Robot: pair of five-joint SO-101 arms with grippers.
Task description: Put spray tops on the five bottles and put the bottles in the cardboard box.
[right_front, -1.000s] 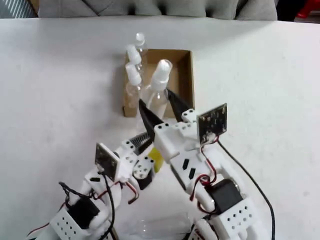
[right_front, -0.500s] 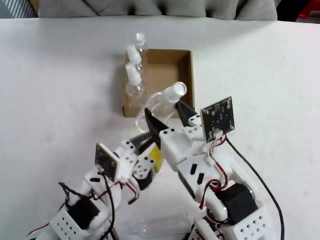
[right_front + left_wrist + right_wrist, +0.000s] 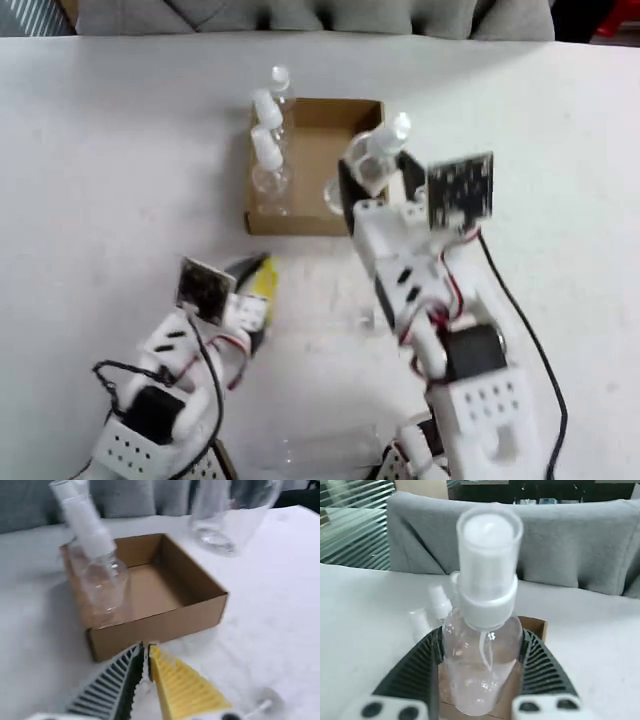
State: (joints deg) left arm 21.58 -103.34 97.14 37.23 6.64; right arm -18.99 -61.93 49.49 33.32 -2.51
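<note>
Right gripper: clamped on a capped bottle, held over the cardboard box.
Left gripper: pressed together, empty, lay near the box's front wall.
Other bottles: stood along the box's left wall.

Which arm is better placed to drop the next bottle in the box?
Right. The right gripper holds a capped bottle over the box; the left gripper is shut and empty, short of the box.

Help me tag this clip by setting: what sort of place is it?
Likely a home or office lounge, not a lab: a grey upholstered sofa stands behind the white table, and window blinds show beside it.
</note>
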